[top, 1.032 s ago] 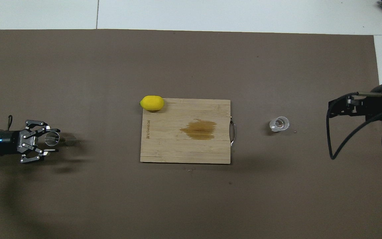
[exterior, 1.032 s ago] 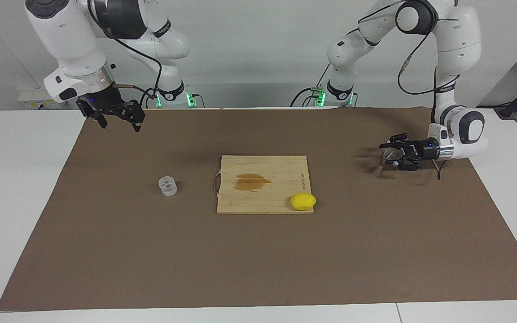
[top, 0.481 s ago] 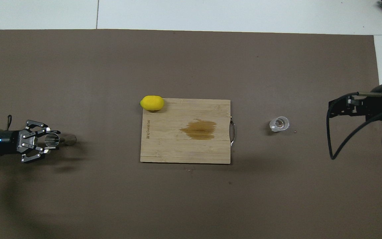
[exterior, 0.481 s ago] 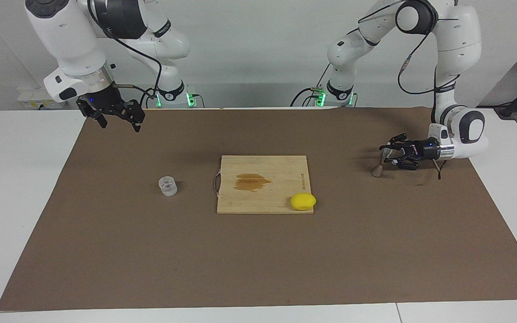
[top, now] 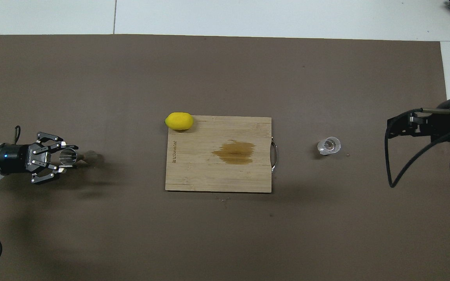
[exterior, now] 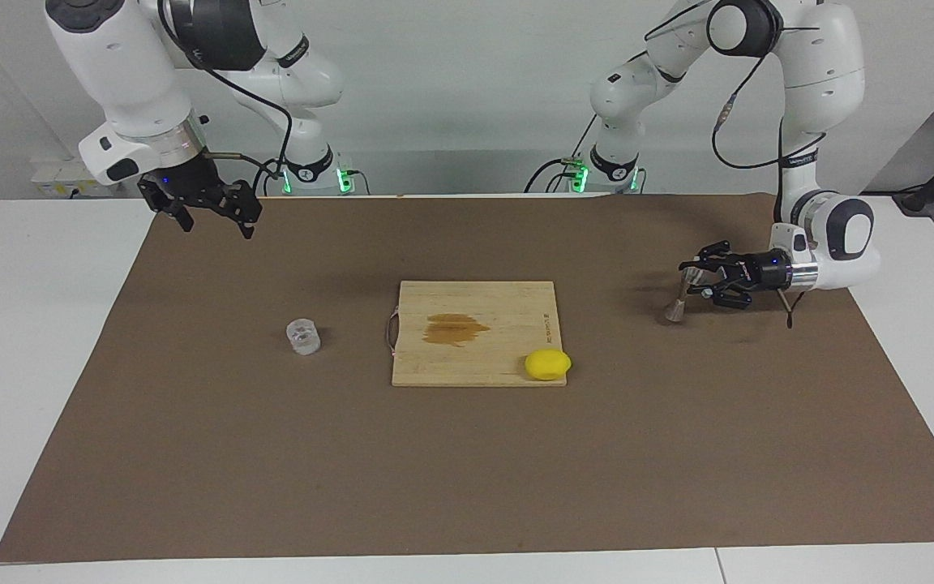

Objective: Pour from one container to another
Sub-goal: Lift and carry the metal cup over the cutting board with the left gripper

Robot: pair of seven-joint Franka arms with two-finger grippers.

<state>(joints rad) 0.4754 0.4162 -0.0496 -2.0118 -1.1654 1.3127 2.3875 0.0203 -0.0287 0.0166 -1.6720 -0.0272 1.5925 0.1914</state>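
Silver-grey metal hourglass jigger hangs tilted, long axis leaning, pinched in the left gripper over bare brown mat toward the left arm's end from the wooden board. Clear glass cup stands upright beside the board's handle; the right gripper waits spread.

The left gripper is clamping the metal jigger toward the left arm's end from the cutting board, while the glass cup is standing beside the board's handle.
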